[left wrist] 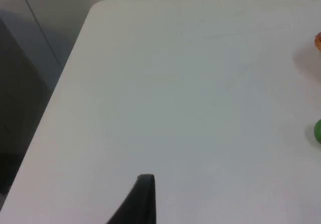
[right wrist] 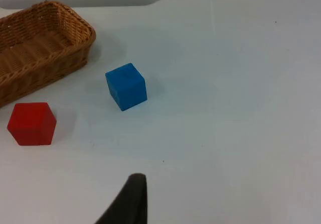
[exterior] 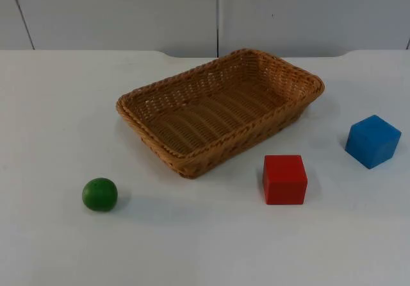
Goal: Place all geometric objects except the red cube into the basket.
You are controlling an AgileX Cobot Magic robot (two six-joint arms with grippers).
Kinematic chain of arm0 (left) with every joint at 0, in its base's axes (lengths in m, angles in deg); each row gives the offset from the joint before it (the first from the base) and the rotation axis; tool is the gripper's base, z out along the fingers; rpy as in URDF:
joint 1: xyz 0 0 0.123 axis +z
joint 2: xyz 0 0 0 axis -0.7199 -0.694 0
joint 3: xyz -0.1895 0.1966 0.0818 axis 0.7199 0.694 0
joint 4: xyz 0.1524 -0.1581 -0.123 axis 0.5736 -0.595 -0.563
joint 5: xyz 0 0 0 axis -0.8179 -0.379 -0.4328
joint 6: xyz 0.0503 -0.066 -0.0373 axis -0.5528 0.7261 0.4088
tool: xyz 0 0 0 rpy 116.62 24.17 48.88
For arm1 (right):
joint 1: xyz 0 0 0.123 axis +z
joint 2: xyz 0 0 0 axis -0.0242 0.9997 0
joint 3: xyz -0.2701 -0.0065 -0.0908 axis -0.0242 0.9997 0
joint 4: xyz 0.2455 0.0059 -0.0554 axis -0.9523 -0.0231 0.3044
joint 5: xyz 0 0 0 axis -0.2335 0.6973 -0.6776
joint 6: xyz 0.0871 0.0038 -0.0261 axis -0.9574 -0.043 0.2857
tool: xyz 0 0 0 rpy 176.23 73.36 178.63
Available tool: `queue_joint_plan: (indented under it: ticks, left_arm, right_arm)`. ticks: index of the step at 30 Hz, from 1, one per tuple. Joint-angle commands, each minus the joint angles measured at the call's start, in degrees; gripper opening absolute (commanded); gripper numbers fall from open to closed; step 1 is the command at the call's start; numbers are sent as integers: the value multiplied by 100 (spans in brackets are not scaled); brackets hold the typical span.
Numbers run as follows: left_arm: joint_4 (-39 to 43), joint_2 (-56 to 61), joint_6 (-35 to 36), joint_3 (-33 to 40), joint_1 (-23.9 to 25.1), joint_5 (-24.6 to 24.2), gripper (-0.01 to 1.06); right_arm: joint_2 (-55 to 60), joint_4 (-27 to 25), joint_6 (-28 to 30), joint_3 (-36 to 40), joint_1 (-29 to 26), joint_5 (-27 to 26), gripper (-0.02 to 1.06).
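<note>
Tan woven basket (exterior: 192,100), green ball (exterior: 100,194), red cube (exterior: 284,179), blue cube (exterior: 373,141), white table (exterior: 51,126).

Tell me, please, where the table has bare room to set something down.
Free: the white table left of the wicker basket, and the front strip below the green ball and red cube. Tighter: between basket, red cube and blue cube.

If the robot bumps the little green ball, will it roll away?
Probably yes. The green ball is round with no flat side and sits on the smooth white table, so a nudge would likely send it rolling. Nothing stands close to stop it; the wicker basket is apart from it. It looks solid and hard, so it probably won't squash when squeezed.
</note>
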Motion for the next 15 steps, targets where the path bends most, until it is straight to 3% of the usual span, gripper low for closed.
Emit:
queue_joint_plan:
  ticks: [1, 7, 15]
  left_arm:
    - [-16, 18, 0, -13, 9, 95, 105]
    - [-493, -531, 0, -381, 9, 261, 105]
    - [-1006, -2444, 0, -882, 9, 528, 105]
  right_arm:
    - [31, -25, 1, -75, -24, -56, 105]
    - [840, -40, 1, -549, -23, -150, 105]
    - [2744, -40, 1, -1244, -23, -709, 105]
